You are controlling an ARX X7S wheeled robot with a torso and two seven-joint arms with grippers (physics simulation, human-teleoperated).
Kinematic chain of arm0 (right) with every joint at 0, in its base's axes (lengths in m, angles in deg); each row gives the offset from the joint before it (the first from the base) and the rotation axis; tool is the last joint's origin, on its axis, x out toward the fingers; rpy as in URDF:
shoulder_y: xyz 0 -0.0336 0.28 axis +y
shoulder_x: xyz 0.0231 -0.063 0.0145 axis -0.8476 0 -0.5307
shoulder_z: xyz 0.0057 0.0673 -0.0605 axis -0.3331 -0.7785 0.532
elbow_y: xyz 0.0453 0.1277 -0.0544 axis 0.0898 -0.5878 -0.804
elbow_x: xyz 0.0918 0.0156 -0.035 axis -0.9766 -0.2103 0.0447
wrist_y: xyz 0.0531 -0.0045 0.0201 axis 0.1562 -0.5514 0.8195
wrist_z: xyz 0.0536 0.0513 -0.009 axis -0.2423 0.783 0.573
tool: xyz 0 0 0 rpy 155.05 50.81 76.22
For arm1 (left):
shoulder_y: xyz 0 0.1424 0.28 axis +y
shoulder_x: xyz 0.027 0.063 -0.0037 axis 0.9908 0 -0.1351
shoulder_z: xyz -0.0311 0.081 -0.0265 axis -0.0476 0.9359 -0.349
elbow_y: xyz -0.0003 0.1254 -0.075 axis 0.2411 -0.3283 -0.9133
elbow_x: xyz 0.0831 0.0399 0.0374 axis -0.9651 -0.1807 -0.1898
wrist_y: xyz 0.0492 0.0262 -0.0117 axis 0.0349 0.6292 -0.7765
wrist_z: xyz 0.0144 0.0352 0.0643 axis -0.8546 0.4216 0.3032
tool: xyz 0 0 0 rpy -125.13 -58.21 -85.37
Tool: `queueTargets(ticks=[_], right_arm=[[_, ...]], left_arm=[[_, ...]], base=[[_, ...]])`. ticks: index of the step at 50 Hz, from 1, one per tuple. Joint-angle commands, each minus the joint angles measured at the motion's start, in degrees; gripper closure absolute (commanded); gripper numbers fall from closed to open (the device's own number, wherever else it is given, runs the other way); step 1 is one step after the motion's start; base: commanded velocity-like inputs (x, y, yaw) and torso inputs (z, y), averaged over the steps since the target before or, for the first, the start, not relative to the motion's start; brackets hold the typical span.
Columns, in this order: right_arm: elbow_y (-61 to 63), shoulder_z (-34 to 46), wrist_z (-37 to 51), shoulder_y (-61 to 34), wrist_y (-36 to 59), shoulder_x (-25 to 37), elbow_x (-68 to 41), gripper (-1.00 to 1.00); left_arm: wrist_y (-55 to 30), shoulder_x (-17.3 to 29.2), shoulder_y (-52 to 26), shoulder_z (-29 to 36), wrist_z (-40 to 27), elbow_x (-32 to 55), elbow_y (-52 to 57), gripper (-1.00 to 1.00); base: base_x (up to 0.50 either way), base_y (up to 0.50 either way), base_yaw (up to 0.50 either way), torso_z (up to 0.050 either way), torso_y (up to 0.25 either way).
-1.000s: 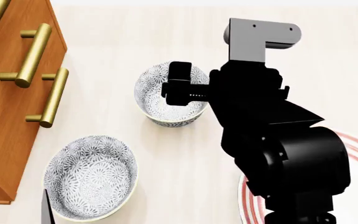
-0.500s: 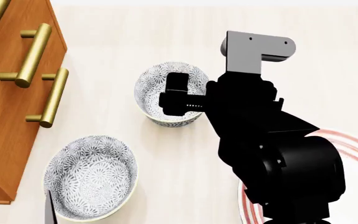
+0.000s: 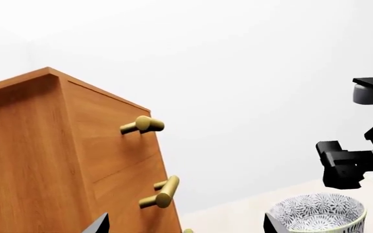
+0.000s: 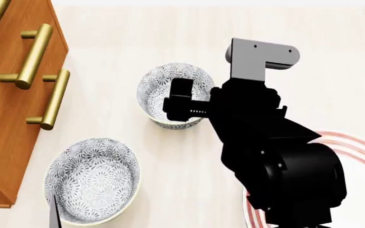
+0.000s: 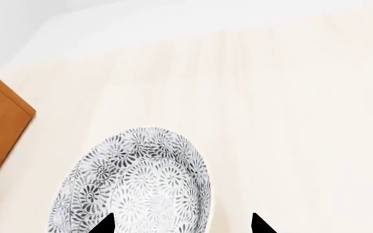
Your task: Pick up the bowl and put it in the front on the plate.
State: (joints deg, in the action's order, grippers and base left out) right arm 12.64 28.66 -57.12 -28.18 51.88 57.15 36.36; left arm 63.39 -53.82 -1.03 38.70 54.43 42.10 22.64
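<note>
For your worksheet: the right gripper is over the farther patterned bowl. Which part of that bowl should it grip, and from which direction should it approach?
Probably the rim, from above. The bowl stands upright and open, with a thin wall that one finger can pass inside and one outside. The right gripper already hangs above its rim; the right wrist view shows the fingertips spread.

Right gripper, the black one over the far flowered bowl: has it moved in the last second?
Yes. The right gripper slid slightly toward the near rim of the far grey-blue flowered bowl, which stayed put.
</note>
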Motion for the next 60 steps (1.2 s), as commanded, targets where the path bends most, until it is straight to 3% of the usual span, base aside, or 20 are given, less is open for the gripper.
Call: queueTargets(ticks=[1,25,45,56,57,60], right_arm=[[-1.96,-0.01,0.15,0.17,-1.43,-0.47,-0.25,-1.0],[-7.21,-0.51,0.88,0.08,-5.29,-1.7,-1.17,-1.0],[-20.47,0.07,0.21,-3.43,-11.74,-3.2,-0.14,-1.0],[-19.55,1.99,-0.25,-3.13,-12.14,-3.11,-0.69,-1.0],[-18.67,2.65,-0.54,-2.93,-12.28,-2.94,-0.47,1.0],[-15.02,4.97,-1.08,-2.01,-12.54,-2.25,0.45,1.0]], left_arm=[[-0.33,0.24,-0.06,0.34,-0.1,0.04,0.05,-1.0],[-0.8,0.73,-0.3,1.35,-0.07,0.27,-0.18,-1.0],[-1.42,1.13,-0.46,1.94,-0.08,0.53,-0.22,-1.0],[-1.32,1.3,-0.66,2.26,-0.34,0.62,-0.68,-1.0],[-1.26,1.31,-0.7,2.3,-0.39,0.61,-0.78,-1.0],[-1.26,1.33,-0.69,2.4,-0.45,0.67,-0.84,-1.0]], base=[[0.0,0.0,0.0,0.0,0.0],[0.0,0.0,0.0,0.0,0.0],[0.0,0.0,0.0,0.0,0.0],[0.0,0.0,0.0,0.0,0.0],[0.0,0.0,0.0,0.0,0.0],[0.0,0.0,0.0,0.0,0.0]])
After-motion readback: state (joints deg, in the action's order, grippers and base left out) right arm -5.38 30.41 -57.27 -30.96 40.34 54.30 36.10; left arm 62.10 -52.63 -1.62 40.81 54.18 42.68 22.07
